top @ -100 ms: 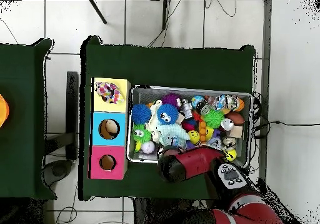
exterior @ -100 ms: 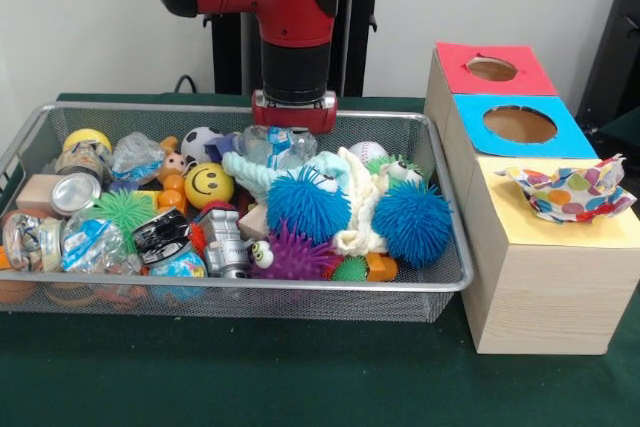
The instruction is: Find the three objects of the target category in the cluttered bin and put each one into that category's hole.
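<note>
A wire mesh bin (exterior @ -100 ms: pixel 300 287) is packed with toys. Two blue spiky balls (exterior @ -100 ms: pixel 308 205) (exterior @ -100 ms: pixel 413 221) lie at the middle and right, with a purple one (exterior @ -100 ms: pixel 293 252) in front and a green one (exterior @ -100 ms: pixel 126 209) at the left. A yellow smiley ball (exterior @ -100 ms: pixel 209 185), a soccer ball (exterior @ -100 ms: pixel 200 142) and a baseball (exterior @ -100 ms: pixel 367 152) lie further back. My gripper (exterior @ -100 ms: pixel 293 122) is lowered at the bin's far rim, just above crumpled clear plastic (exterior @ -100 ms: pixel 275 144); its tips are hidden. In the overhead view my arm (top @ -100 ms: pixel 187 164) covers the bin's (top @ -100 ms: pixel 190 89) near edge.
A wooden box (exterior @ -100 ms: pixel 550 287) stands right of the bin, with a red-framed hole (exterior @ -100 ms: pixel 492 69), a blue-framed hole (exterior @ -100 ms: pixel 519 124) and a yellow section carrying a dotted paper bowl (exterior @ -100 ms: pixel 565 189). Cans (exterior @ -100 ms: pixel 75 192), a white plush (exterior @ -100 ms: pixel 350 197) and wooden blocks (exterior @ -100 ms: pixel 38 192) fill the bin.
</note>
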